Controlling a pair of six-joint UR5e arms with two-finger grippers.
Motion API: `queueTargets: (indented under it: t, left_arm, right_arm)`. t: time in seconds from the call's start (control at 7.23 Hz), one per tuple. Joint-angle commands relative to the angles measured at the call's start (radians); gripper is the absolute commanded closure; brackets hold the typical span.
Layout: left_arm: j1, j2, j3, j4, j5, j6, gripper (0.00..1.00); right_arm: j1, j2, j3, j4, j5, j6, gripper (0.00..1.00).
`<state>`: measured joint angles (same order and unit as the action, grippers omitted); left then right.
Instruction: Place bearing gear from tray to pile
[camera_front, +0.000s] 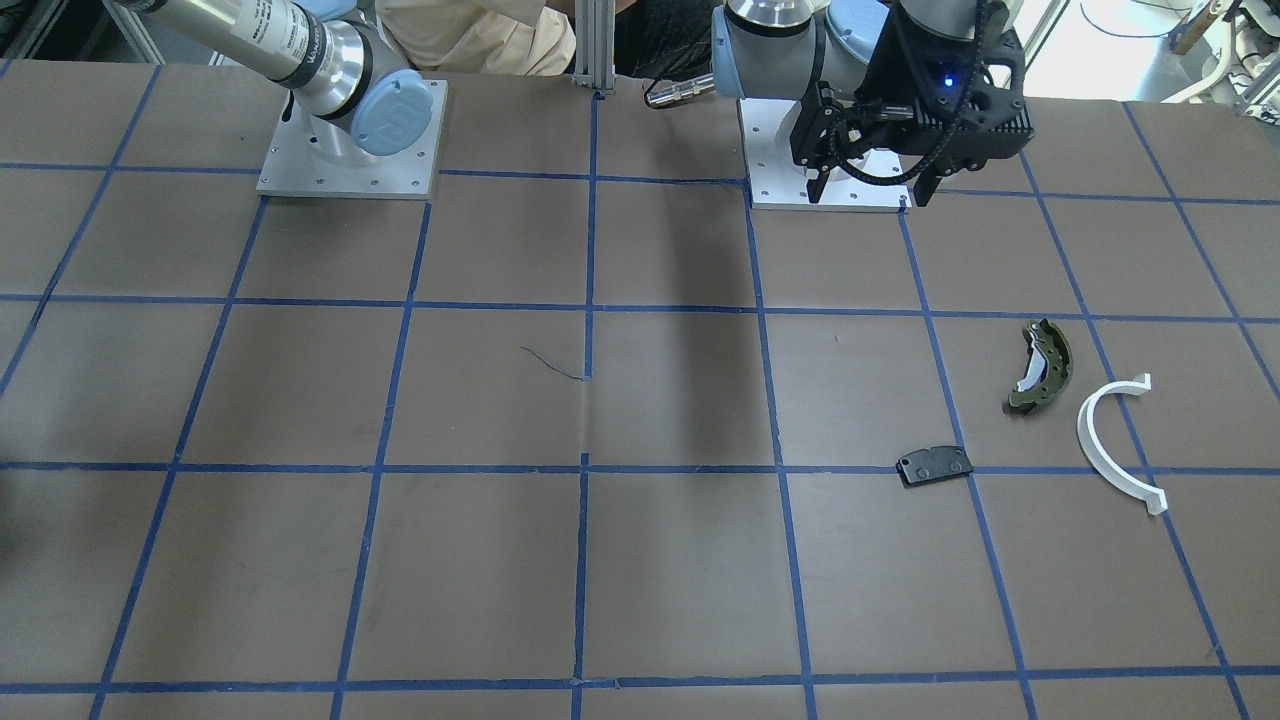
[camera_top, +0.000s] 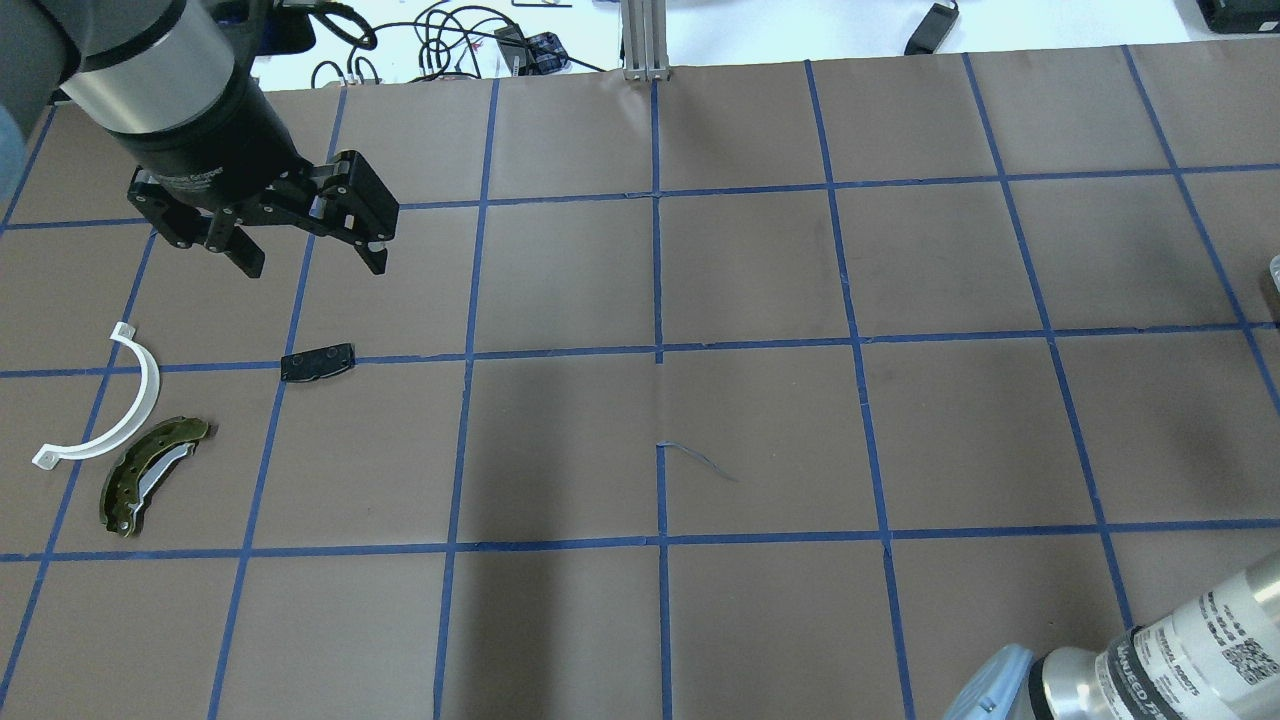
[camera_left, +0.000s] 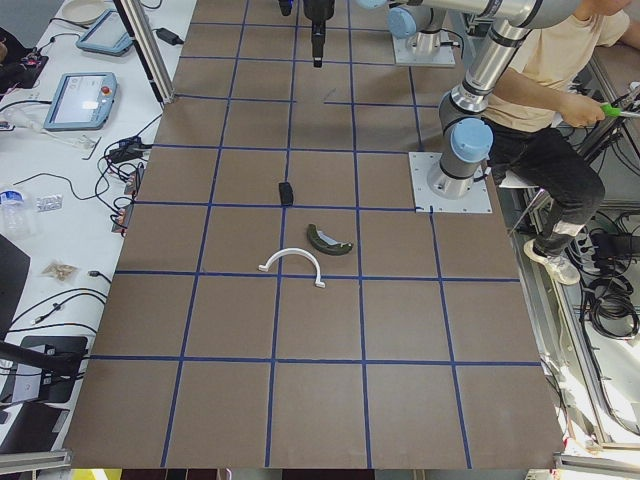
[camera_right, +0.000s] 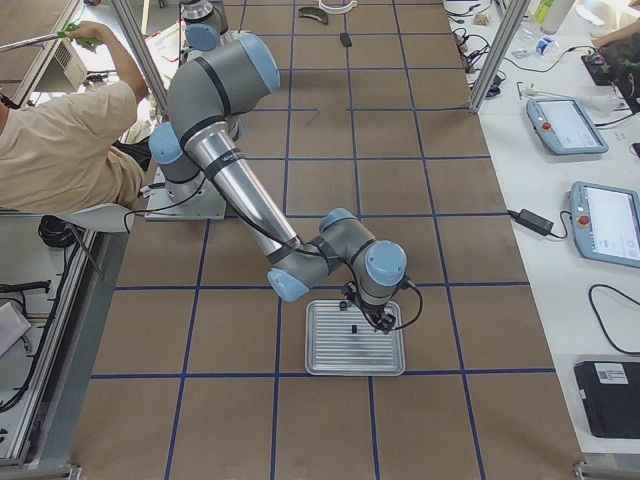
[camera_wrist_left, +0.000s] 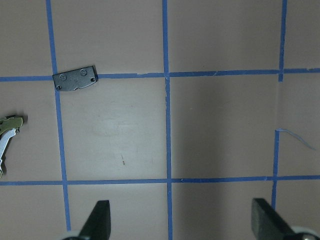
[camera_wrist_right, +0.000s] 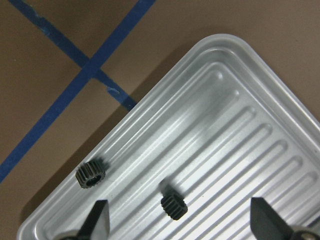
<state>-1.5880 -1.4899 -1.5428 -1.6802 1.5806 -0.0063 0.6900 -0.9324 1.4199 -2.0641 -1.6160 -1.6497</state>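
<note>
R gripper (camera_wrist_right: 182, 222) agape over tray (camera_wrist_right: 240, 130) gear (camera_wrist_right: 174, 206)

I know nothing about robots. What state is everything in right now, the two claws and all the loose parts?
left gripper: open, empty, above the table.
right gripper: open, empty, over the tray.
tray: flat, holding two gears.
corner gear: loose by the tray's rim.
middle gear: loose, below the open right fingers, not gripped.
brake shoe: lying loose.
white half-ring: lying flat.
black pad: lying flat.
</note>
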Motion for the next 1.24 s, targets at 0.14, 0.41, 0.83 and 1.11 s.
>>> queueTargets:
  t: [0.14, 0.41, 0.83, 1.11]
  left_arm:
    - [0.013, 0.0, 0.003, 0.004, -0.005, 0.003, 0.0]
    - [0.008, -0.004, 0.001, 0.004, -0.007, 0.002, 0.0]
    - [0.008, -0.003, 0.001, 0.004, -0.008, 0.002, 0.0]
    - [0.008, -0.001, 0.001, 0.004, -0.007, 0.002, 0.0]
  right_arm:
    - [-0.006, 0.03, 0.004, -0.001, -0.042, -0.006, 0.04]
    - [-0.007, 0.038, 0.004, -0.001, -0.079, -0.004, 0.08]
    - [-0.007, 0.058, 0.004, -0.025, -0.081, 0.005, 0.18]
    - [-0.007, 0.061, 0.001, -0.025, -0.081, 0.008, 0.47]
